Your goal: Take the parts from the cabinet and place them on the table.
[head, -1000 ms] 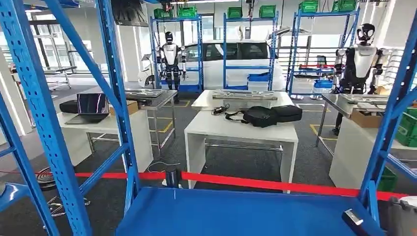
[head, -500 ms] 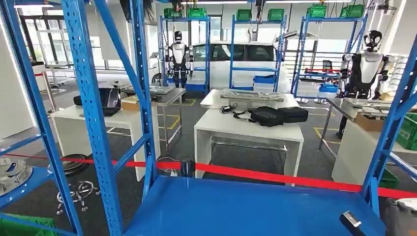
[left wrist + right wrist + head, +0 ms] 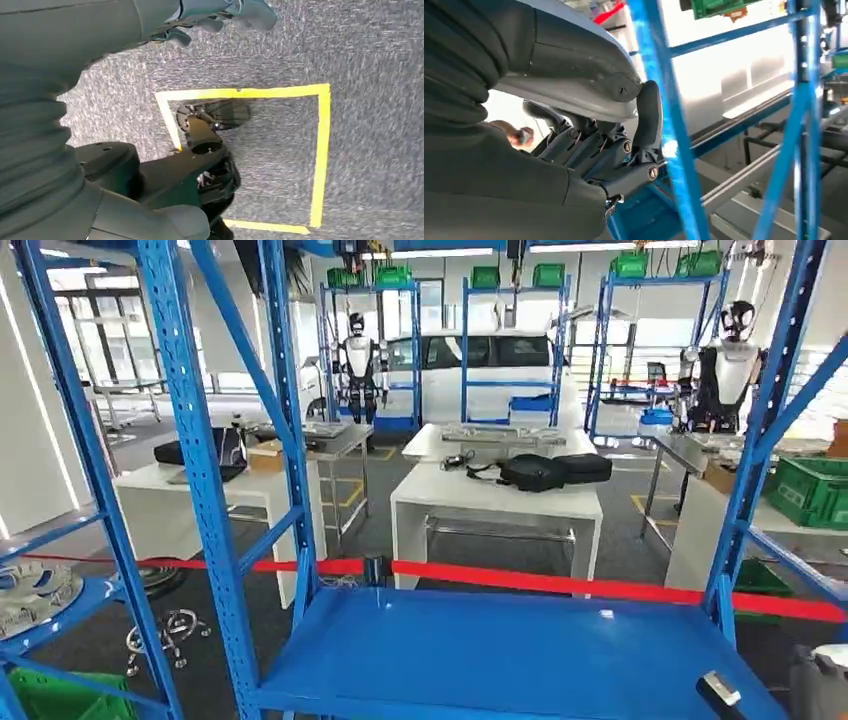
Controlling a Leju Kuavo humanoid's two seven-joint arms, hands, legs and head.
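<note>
Head view: you are looking through the blue cabinet, and its front shelf is lying bare right under the camera. The nearest thing that may be a part is the round silvery piece sitting on the lower shelf to the left of the cabinet's left post, too far off to the side to judge its axis or facing. The white counter is standing well beyond the cabinet, past the red tape, probably the drop-off spot.

Left wrist view: your left hand is hanging over grey carpet and a yellow floor square, so the arm is likely idle at your side; the fingers are curling in and carrying nothing.

Right wrist view: your right hand is sitting just beside a blue upright of the cabinet, raised as if readying a reach. Its dark fingers are folding inward with nothing between them.
</note>
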